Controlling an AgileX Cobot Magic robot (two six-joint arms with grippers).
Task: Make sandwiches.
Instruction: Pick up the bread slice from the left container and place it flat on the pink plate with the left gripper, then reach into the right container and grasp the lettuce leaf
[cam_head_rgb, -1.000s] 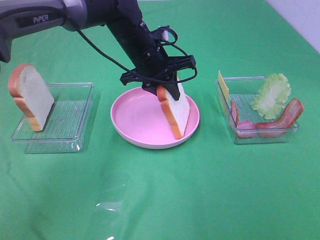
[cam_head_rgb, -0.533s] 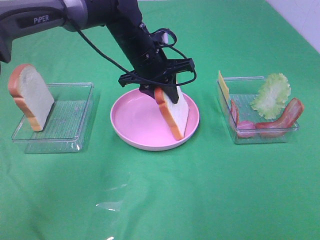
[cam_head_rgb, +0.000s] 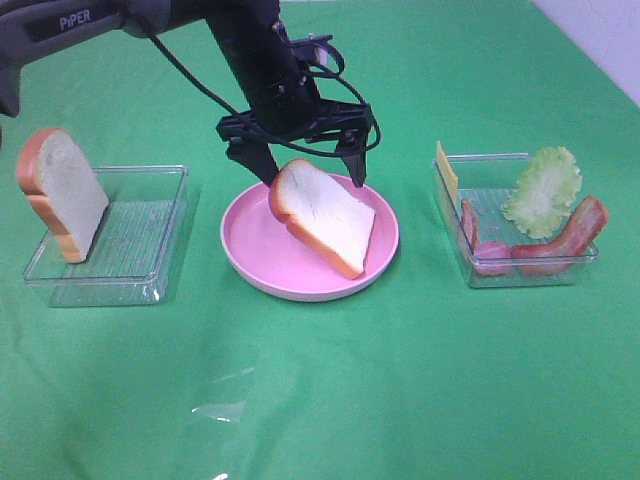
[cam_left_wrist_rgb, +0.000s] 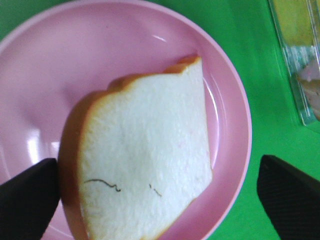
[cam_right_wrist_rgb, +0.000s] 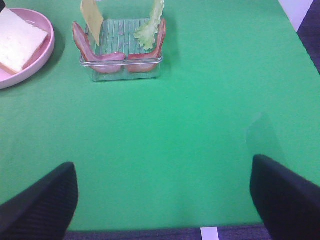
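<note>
Near right, the right gripper hangs over green cloth, jaws wide apart; mid-table, a bread slice lies tilted on the pink plate; a second slice stands in the left tray; bacon, lettuce and cheese sit in the right tray; the left gripper hovers over the plate's far side, jaws spread, holding nothing.

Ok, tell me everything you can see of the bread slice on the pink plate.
The bread slice is a toy piece with a white face, an orange-brown crust and a rounded top, and looks like foam or soft plastic. Two thin dark squiggles mark its face. It lies face up at a slant on the right half of the plate, with its square end near the front right rim. The left arm's open fingers stand on either side of its rounded end without gripping it.
</note>
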